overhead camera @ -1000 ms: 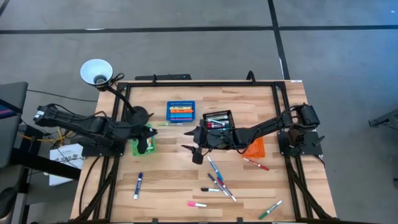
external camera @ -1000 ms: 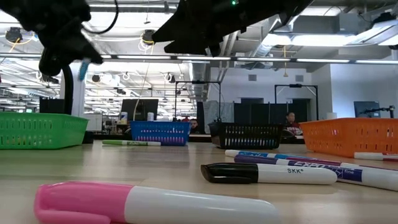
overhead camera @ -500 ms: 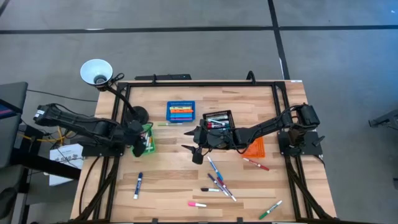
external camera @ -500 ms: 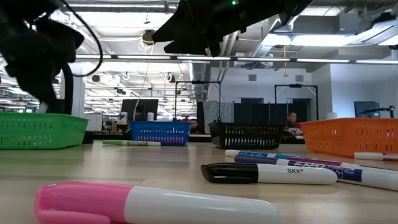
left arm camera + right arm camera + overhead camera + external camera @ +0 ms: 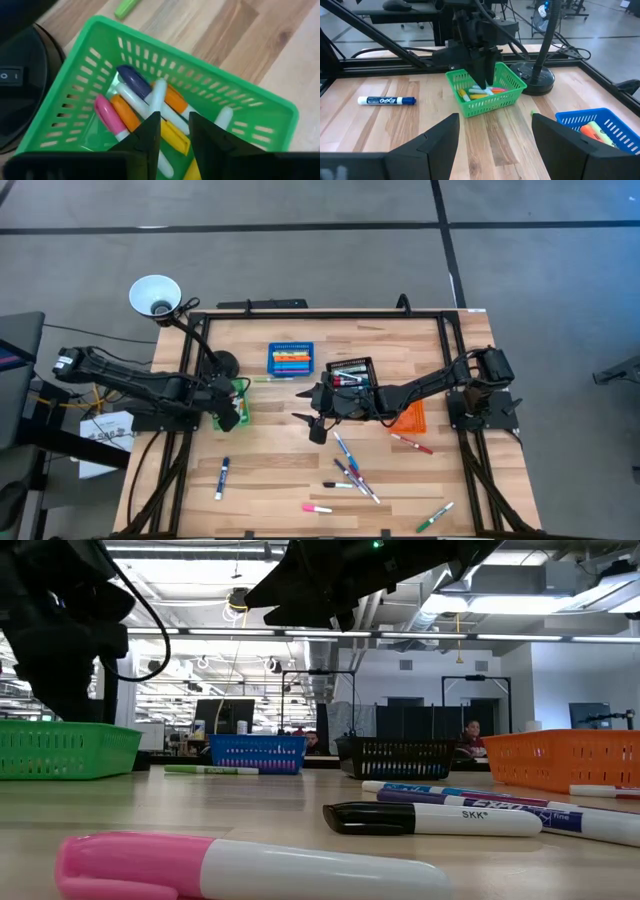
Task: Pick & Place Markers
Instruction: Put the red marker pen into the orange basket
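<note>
My left gripper (image 5: 175, 132) points steeply down into the green bin (image 5: 235, 100), open by a narrow gap with nothing between its fingers. In the right wrist view it (image 5: 484, 77) stands over that bin (image 5: 487, 102). Several markers (image 5: 131, 80) with purple, pink, orange and yellow caps lie in the bin beneath the fingertips. My right gripper (image 5: 318, 426) hangs wide open above the table's middle. More markers (image 5: 350, 470) lie loose on the near part of the table, and a blue-capped one (image 5: 221, 477) lies at the near left.
Along the far half of the table stand a blue bin (image 5: 291, 360), a black bin (image 5: 351, 372) and an orange bin (image 5: 410, 418). A black lamp base (image 5: 222, 365) stands just behind the green bin. A green marker (image 5: 262, 379) lies between the lamp base and the blue bin.
My left gripper has sunk toward the green bin and tipped to point more steeply down. The blue-tipped marker that showed at its fingers a second ago no longer shows there. My right arm has kept still.
</note>
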